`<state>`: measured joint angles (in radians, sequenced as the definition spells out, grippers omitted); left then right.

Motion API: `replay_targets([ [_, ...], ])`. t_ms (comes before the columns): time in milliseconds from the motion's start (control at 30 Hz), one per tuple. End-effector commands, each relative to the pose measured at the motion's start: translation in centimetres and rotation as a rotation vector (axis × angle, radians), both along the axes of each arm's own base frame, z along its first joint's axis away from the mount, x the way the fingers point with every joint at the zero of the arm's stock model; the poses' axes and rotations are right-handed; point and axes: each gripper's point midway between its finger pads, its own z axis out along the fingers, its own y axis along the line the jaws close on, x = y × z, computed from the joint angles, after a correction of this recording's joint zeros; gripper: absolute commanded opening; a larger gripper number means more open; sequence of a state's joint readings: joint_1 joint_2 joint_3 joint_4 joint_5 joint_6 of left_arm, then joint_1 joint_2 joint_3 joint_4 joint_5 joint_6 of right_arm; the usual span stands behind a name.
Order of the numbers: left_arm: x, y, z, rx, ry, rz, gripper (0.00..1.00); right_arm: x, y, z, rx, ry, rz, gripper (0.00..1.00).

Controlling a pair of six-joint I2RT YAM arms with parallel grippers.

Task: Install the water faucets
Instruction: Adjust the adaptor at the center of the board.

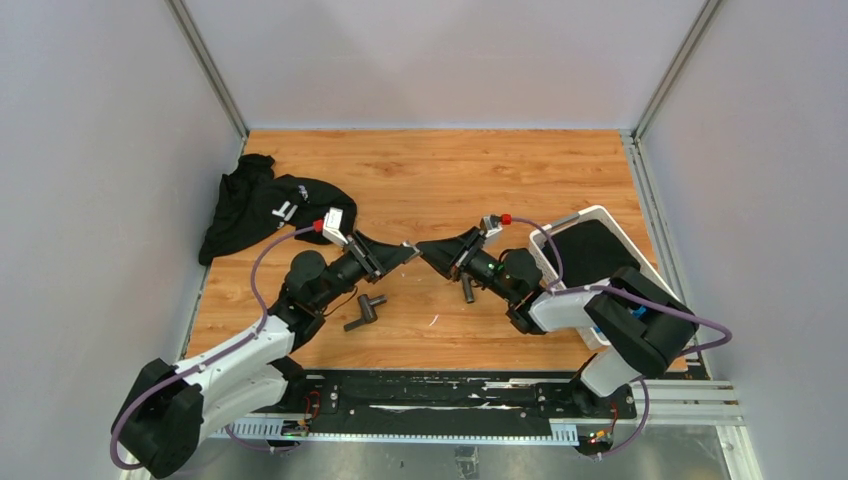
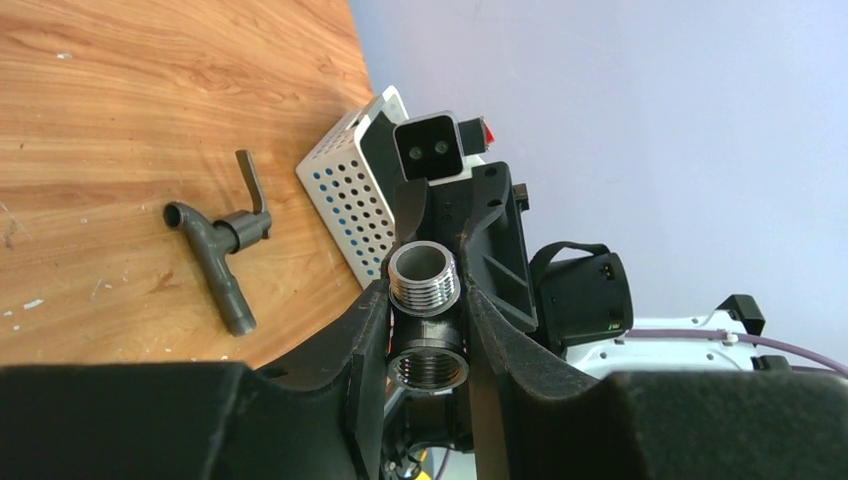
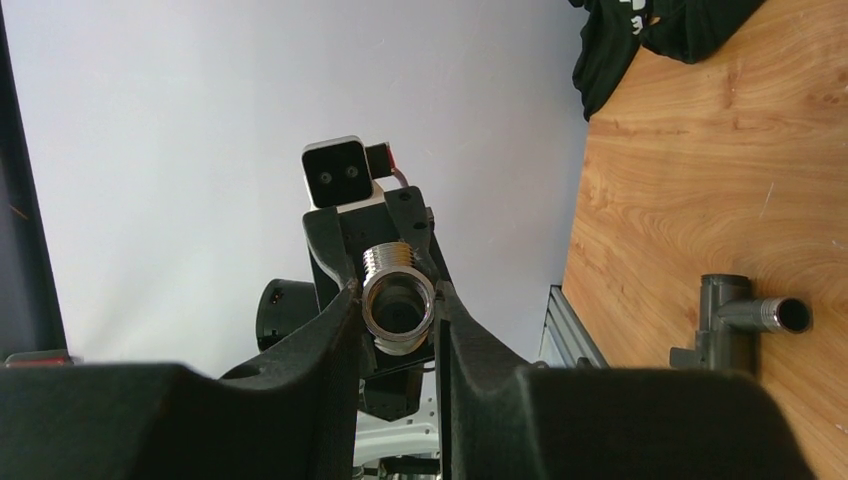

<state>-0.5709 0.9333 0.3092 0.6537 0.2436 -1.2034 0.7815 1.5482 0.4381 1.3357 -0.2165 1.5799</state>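
Observation:
A small tee fitting [image 1: 415, 247] with silver threaded ends hangs above the table between both grippers. My left gripper [image 1: 400, 254] is shut on its dark body [image 2: 426, 312], with the threaded stub [image 2: 423, 275] sticking out past the fingers. From the opposite side my right gripper [image 1: 432, 252] is letting go of the same piece [image 3: 398, 300]. Two dark-grey water faucets lie on the wood. One [image 1: 365, 311] [image 3: 740, 320] is under the left arm. The other [image 1: 467, 289], with a thin lever handle [image 2: 222, 250], is under the right arm.
A black cloth garment [image 1: 260, 205] [image 3: 660, 30] lies crumpled at the table's far left. A white perforated basket [image 1: 592, 210] [image 2: 350, 190] holding dark cloth stands at the right edge, close to the right arm. Grey walls enclose the table.

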Motion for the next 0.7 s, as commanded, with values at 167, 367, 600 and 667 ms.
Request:
replay_targets([
  [167, -1.5, 1.3, 0.0, 0.102, -0.045, -0.022, 0.0, -1.6, -5.2, -3.5, -0.212, 0.017, -0.051, 0.58],
  [367, -5.7, -0.4, 2.0, 0.217, -0.239, -0.332, 0.0, -3.0, -9.3, -4.6, -0.746, -0.139, 0.001, 0.56],
  [600, -8.5, -2.0, 2.6, 0.319, -0.344, -0.684, 0.0, -7.6, -6.7, 0.9, -0.674, -0.569, 0.367, 0.56],
  [667, -8.7, -2.1, 2.9, 0.337, -0.36, -0.739, 0.0, -8.5, -6.2, 1.6, -0.614, -0.597, 0.421, 0.58],
])
